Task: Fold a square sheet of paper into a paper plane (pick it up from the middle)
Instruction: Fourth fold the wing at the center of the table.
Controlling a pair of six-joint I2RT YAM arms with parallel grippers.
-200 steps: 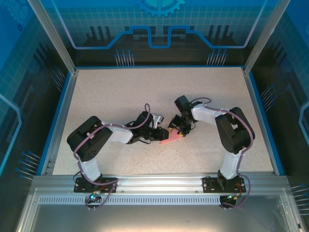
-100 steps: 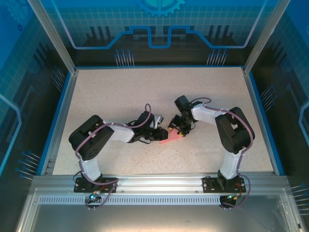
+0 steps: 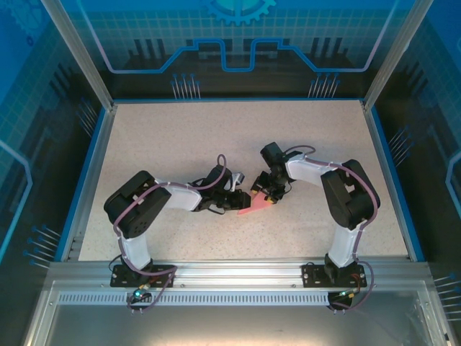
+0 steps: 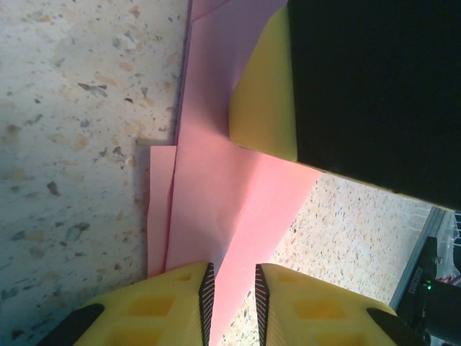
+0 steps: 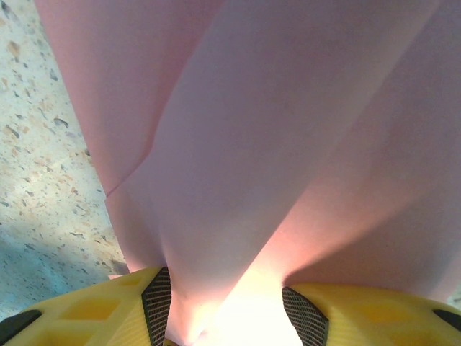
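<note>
Now left tool (image 4: 233,272) and right tool (image 5: 223,290) straddle the paper plane (image 3: 251,207), lying left-right.

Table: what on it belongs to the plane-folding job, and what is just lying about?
Job:
- paper, partly folded
- left gripper, closing on the paper
- right gripper, part open around the paper

Not the job:
- table, a fixture
- blue walls, a fixture

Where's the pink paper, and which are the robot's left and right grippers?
pink paper (image 4: 216,209): left wrist view, its flat middle.
left gripper (image 4: 232,288): left wrist view, between its yellow fingertips.
right gripper (image 5: 225,303): right wrist view, between its yellow fingertips.
</note>
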